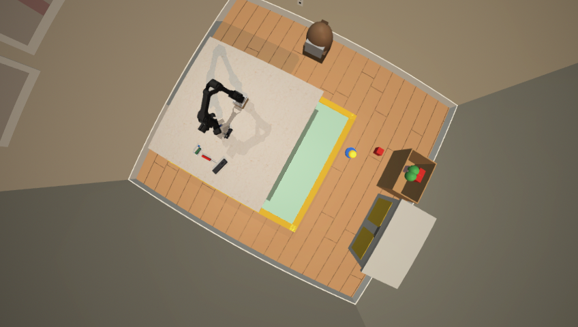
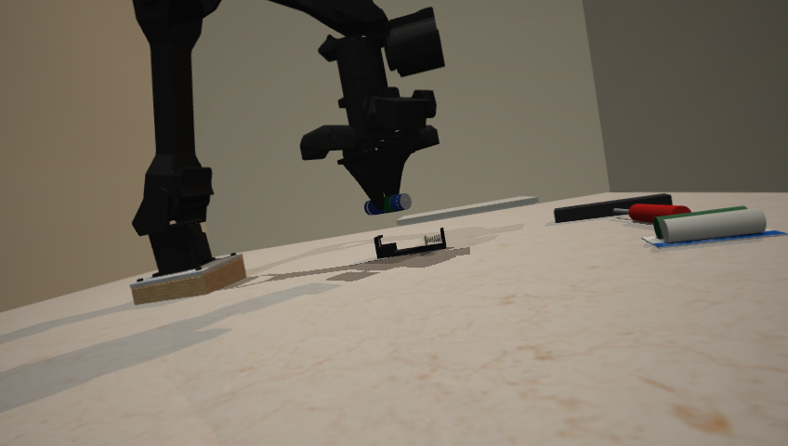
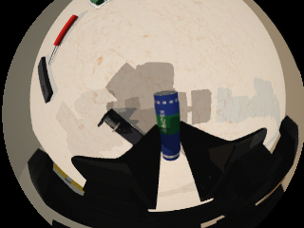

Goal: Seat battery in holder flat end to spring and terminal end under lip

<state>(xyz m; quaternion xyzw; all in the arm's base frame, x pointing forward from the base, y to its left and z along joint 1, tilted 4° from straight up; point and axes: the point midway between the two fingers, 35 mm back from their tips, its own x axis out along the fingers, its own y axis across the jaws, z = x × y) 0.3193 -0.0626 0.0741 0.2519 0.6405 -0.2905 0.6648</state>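
Note:
The blue battery with a green band (image 2: 393, 203) (image 3: 167, 106) is held across its middle, roughly level. My gripper (image 2: 385, 203) (image 3: 168, 126) is shut on it, above the table. A plain grey end faces right in the exterior view; the terminal is not clear. The black holder (image 2: 412, 251) (image 3: 127, 130) stands on the table, empty, below the battery. Its spring (image 2: 433, 239) is at the right end and its lip (image 2: 378, 239) at the left in that view. In the wrist view the holder lies left of the battery, turned at an angle to it, partly hidden by a finger.
A red-handled screwdriver (image 1: 206, 157) (image 2: 659, 212) (image 3: 66, 30) and a black block (image 1: 219, 165) (image 2: 613, 207) (image 3: 46, 80) lie off to one side. A white cylinder (image 2: 715, 225) lies beside a green one. The arm's wooden base (image 2: 224, 275) stands left in the exterior view.

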